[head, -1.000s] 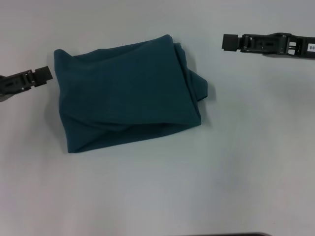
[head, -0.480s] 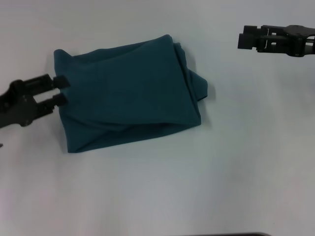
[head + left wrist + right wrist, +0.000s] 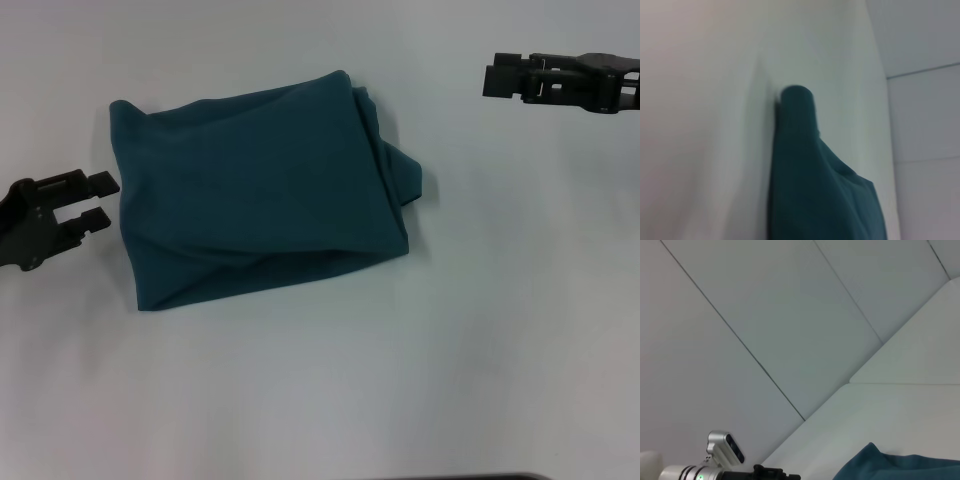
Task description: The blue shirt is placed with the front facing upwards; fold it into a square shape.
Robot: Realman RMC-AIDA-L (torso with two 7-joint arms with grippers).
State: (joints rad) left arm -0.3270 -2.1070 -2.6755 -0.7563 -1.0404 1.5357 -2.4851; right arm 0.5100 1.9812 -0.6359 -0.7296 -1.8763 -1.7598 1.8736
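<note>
The blue shirt [image 3: 260, 190] lies folded into a rough rectangle in the middle of the white table [image 3: 300, 400], with a small flap sticking out on its right side. No lettering shows. My left gripper [image 3: 100, 200] is open just off the shirt's left edge, holding nothing. My right gripper [image 3: 490, 80] hovers at the far right, well away from the cloth. The left wrist view shows one edge of the shirt [image 3: 805, 190] up close. A corner of the shirt [image 3: 890, 465] shows in the right wrist view.
Bare white tabletop surrounds the shirt on all sides. The right wrist view shows a tiled wall behind the table and my other arm [image 3: 715, 470] far off.
My left gripper reached the shirt's left edge half a second ago, then drew back to the left and a little lower. The right gripper shifted right a second ago and has held since.
</note>
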